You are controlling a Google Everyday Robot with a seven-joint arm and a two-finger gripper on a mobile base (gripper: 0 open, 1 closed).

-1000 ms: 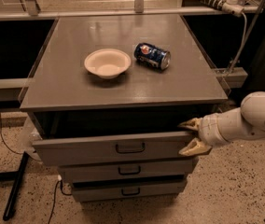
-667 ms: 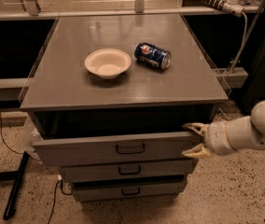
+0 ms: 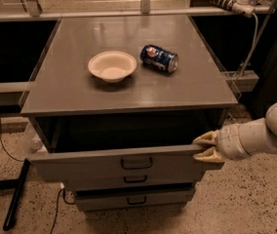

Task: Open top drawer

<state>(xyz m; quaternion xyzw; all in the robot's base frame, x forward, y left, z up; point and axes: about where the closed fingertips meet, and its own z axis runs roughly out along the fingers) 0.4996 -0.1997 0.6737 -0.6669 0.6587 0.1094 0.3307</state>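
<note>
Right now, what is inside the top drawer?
Only dark interior shows in the top drawer; no contents visible. Its rear hides beneath the cabinet top. The end effector sits at its front's right end.

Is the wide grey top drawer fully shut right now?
No, the wide grey top drawer stands pulled out, dark interior showing, with the tool at its front's right end.

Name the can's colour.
Mostly blue can, camera view; the gripper sits at the top drawer's right end.
</note>
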